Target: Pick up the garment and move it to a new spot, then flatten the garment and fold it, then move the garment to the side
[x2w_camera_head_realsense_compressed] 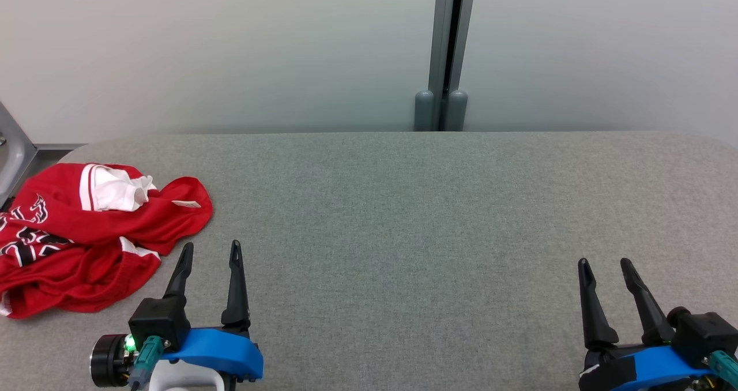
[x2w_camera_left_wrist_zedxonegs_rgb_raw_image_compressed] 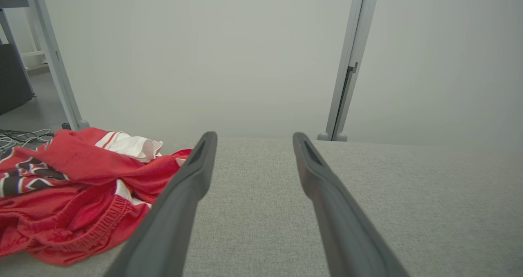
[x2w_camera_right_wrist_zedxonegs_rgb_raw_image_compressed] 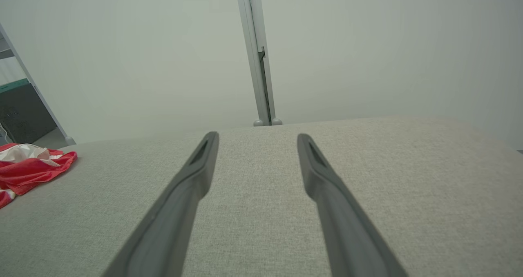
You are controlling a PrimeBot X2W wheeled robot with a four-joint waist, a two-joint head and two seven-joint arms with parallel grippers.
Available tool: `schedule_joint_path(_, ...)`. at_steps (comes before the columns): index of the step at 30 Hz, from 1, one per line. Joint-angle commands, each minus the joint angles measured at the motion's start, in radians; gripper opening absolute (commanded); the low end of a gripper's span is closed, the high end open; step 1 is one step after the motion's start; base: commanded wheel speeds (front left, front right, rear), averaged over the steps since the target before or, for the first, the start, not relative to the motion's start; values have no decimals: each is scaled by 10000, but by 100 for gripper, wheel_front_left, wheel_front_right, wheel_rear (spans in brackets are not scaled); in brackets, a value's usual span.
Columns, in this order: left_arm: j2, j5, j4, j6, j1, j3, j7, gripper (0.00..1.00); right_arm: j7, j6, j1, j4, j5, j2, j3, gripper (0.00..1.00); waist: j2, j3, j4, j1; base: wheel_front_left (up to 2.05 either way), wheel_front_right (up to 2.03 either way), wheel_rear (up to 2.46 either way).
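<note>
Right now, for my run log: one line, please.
garment: crumpled, left side | left end effector: open, nearby | right end effector: open, empty

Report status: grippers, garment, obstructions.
Left gripper open, empty. Right gripper open, empty. Garment crumpled at left end of table, untouched. No obstruction seen.

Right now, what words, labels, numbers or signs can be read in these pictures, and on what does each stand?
Black-and-white lettering on the red garment: crumpled and folded over, cannot be read.
Small white tag on the garment: too small to read.
I read no other text.
</note>
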Motion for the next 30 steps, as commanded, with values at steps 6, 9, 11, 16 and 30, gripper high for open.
schedule_joint_path(6,26,-58,-72,65,84,-13,57,100,50,20,80,-27,39,-66,-40,100,0,-1,18,0,0,0,0)
schedule_joint_path(9,44,-62,-90,104,83,-30,59,100,74,22,80,-29,42,-66,-23,100,0,-1,27,0,0,0,0)
schedule_joint_path(11,73,-83,-97,109,104,-30,46,100,83,20,91,-33,50,-66,-15,100,0,-4,34,0,0,0,0)
schedule_joint_path(16,129,-109,-113,179,111,-33,1,100,72,22,100,-28,47,-66,-11,100,0,1,77,0,0,0,0)
schedule_joint_path(30,321,-125,-219,429,10,68,-136,100,71,14,36,-64,-6,-63,89,100,0,130,864,0,0,0,0)
